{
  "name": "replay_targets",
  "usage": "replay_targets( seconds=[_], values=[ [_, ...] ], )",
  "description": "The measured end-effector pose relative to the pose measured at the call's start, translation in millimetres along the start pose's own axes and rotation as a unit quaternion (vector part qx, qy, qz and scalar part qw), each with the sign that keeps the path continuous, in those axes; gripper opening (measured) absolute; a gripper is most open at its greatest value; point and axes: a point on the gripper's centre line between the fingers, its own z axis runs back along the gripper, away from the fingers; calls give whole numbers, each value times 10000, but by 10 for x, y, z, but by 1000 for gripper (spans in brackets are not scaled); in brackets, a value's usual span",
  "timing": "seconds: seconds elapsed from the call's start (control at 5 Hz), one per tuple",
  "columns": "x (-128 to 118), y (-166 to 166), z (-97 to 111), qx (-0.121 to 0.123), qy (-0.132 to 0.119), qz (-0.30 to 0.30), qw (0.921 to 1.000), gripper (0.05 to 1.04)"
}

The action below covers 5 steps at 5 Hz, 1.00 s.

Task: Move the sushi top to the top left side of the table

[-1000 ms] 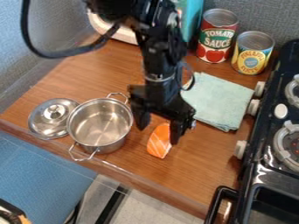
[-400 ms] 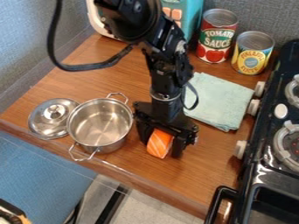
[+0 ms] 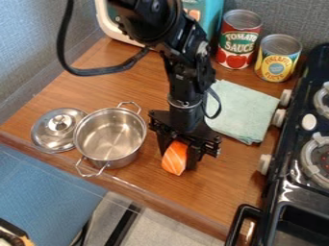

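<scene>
"TOMATO SAUCE" is printed on the red-labelled can. "PINEAPPLE" is read on the yellow-labelled can; lower word not made out with certainty.

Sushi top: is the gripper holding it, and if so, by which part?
Yes: the gripper is down at the sushi top, holding it between its two fingers.

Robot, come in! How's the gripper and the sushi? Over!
Gripper down at sushi, holding it. Sushi not at top left yet. Pot close, left in view, may block.

1 pot left of sushi top
</scene>
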Motion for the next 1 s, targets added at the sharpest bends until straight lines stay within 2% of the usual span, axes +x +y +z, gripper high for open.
replay_targets(
  seconds=[0.2,0.4,0.6,0.8,1.0],
  values=[
    [200,44,236,-195,-295,120,9993,585],
    [514,234,479,-433,-686,422,9958,585],
    [766,572,530,-455,-764,688,9937,585],
    [999,1081,493,-395,-739,1075,9907,585],
    [1157,1404,458,-186,-704,1073,9916,585]
  ],
)
